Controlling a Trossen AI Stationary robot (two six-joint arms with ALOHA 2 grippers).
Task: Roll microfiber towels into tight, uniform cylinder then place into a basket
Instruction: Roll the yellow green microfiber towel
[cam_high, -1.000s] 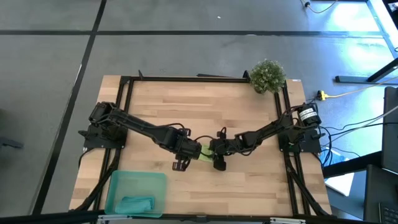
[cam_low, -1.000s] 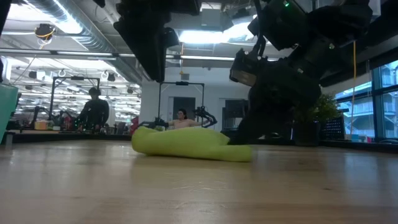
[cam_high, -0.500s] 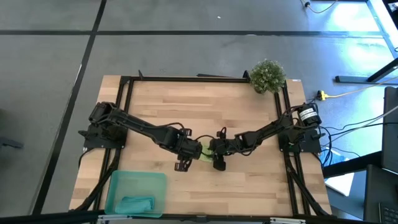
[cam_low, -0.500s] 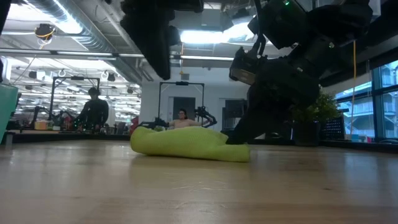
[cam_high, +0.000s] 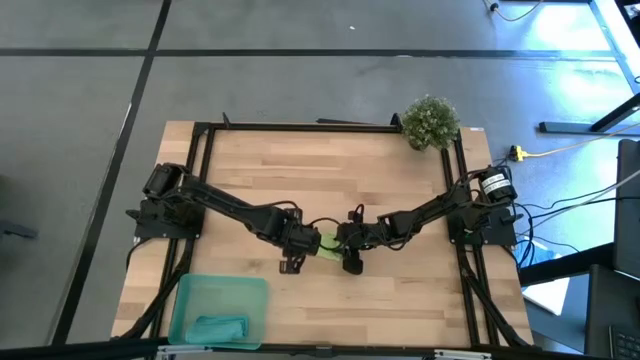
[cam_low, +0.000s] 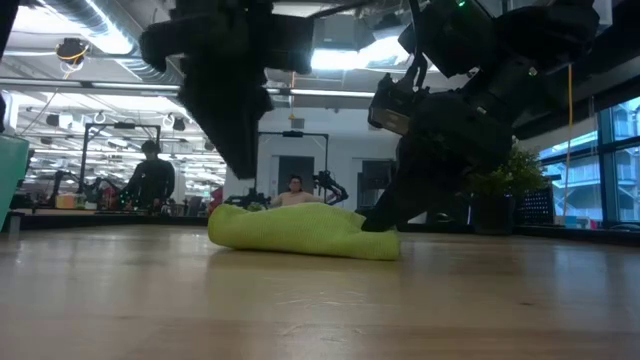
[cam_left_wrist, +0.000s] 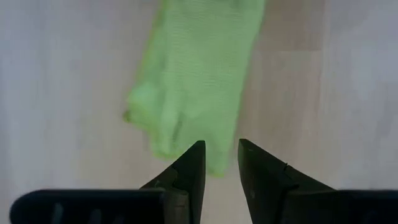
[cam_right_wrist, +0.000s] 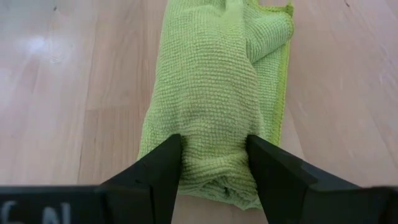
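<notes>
The lime towel lies in a loose roll on the middle of the table, its underside flat on the wood. My right gripper is at the roll's right end, shut on it. My left gripper hangs just above the roll's left end, pointing steeply down; its fingers are open by a narrow gap with nothing between them. The basket stands at the near left corner, with the teal towel lying in it. My right gripper pinches the roll's right end between its two fingers, one on each long side. The fingers slant down from the table's right and point along the roll. The roll stays on the table, its cloth bulging between the fingers.
A bushy potted plant stands at the far right corner. A black frame runs along the table's edges. Bare wood lies near of the towel. People and desks show in the room behind.
My left gripper has come down toward the lime towel's left end, most of it in the last half second, with its finger gap unchanged. My right gripper and the towel have kept still.
</notes>
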